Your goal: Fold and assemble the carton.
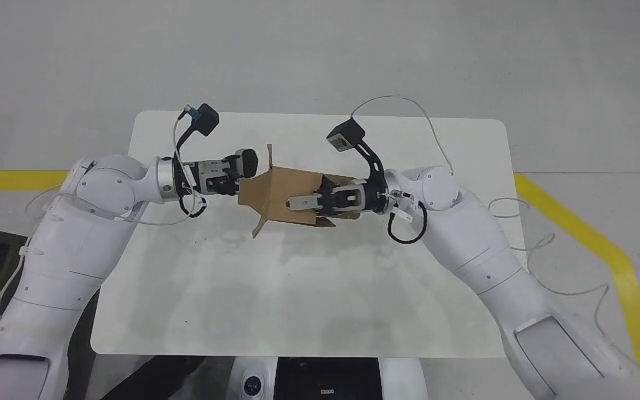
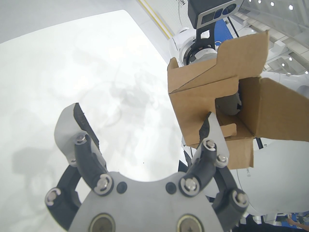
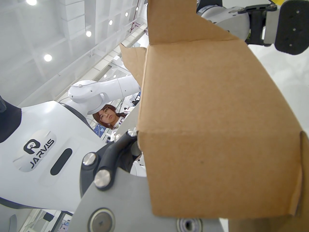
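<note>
A brown cardboard carton (image 1: 290, 195), partly opened with loose flaps, hangs over the middle of the white table. My right gripper (image 1: 316, 201) is shut on one of its walls. One grey finger (image 2: 229, 105) shows inside the carton (image 2: 205, 85), and another finger (image 3: 125, 124) lies along the outside of the carton (image 3: 212, 112). My left gripper (image 2: 144, 121) stands open at the carton's left end, one fingertip (image 2: 209, 127) against a lower flap, nothing between the fingers. Its dark pad (image 3: 289, 25) shows beyond the carton's far corner.
The white table (image 1: 300, 300) has bare surface in front of and behind the carton. A yellow floor line (image 1: 570, 215) runs past the table's right side.
</note>
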`<state>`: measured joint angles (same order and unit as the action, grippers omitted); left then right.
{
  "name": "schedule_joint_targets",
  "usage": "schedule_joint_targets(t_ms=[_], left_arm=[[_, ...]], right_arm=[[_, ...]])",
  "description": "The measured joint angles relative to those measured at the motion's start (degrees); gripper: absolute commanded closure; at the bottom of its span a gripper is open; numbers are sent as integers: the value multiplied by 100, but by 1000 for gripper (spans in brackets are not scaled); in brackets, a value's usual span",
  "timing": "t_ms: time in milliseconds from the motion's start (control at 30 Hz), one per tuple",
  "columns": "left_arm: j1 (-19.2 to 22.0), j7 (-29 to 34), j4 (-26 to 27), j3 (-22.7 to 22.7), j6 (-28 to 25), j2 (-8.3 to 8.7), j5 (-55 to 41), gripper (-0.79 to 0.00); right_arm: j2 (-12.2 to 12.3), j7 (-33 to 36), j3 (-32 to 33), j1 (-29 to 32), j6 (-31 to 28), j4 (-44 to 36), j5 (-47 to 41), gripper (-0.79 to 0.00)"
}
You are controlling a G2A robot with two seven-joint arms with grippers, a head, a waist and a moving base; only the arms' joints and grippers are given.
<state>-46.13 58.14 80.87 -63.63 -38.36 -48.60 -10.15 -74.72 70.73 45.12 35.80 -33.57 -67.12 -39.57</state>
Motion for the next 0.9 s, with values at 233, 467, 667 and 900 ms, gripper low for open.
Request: schedule_joint_targets(t_ms=[233,467,667,900], left_arm=[[-11,91,62,13,-27,-3,-21,-785],[-29,171,85,-5,-27,2,-85,-785],[-40,9,7,-83,-21,5,5,-785],[-118,-159,-2,-97,-57,4,274,-785]], right_arm=[[-16,-53,-90,-62,-53,69,-73,0],[-12,-138,-126,-102,-138,120,-82,0],[19,-286,-56,-112,-286,214,-77,0],[110,-619,202,-32,-618,273,-23,0]])
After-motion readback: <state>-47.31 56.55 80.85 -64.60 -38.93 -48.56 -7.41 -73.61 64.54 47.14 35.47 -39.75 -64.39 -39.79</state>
